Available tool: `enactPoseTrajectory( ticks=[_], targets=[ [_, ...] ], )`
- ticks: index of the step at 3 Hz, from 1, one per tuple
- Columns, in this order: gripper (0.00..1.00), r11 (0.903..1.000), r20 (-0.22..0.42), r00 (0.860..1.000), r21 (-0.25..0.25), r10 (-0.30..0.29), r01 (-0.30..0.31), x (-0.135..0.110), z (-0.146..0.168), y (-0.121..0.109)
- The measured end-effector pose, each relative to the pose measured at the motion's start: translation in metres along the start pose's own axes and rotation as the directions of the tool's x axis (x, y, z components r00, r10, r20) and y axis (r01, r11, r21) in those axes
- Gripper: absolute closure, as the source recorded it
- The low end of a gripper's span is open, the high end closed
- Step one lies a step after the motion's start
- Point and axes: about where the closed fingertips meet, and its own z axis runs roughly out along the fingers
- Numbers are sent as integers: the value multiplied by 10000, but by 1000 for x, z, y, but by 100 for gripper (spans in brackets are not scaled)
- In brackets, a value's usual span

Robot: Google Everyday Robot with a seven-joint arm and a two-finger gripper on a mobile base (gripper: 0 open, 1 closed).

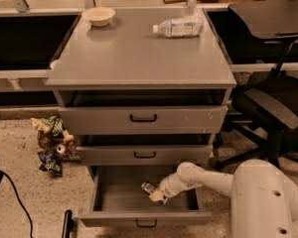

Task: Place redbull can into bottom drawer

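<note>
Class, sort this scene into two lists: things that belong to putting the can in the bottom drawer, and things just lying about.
Job in hand: redbull can; bottom drawer, pulled open; gripper, down inside that drawer at the can.

Lying about: bowl and plastic bottle on the cabinet top; snack bags; office chair.

Warm light, end effector [156, 196] inside shadowed bottom drawer [114, 217]
</note>
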Motion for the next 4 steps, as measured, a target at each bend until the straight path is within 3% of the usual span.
enactPoseTrajectory(
  ticks=[2,3,4],
  targets=[
    [34,9966,-244,9978,-520,622,-634,23,36,-17],
    [11,9948,-268,9959,-521,862,-875,31,41,-21],
    [0,9950,206,9958,-466,889,-878,31,22,-21]
  ],
)
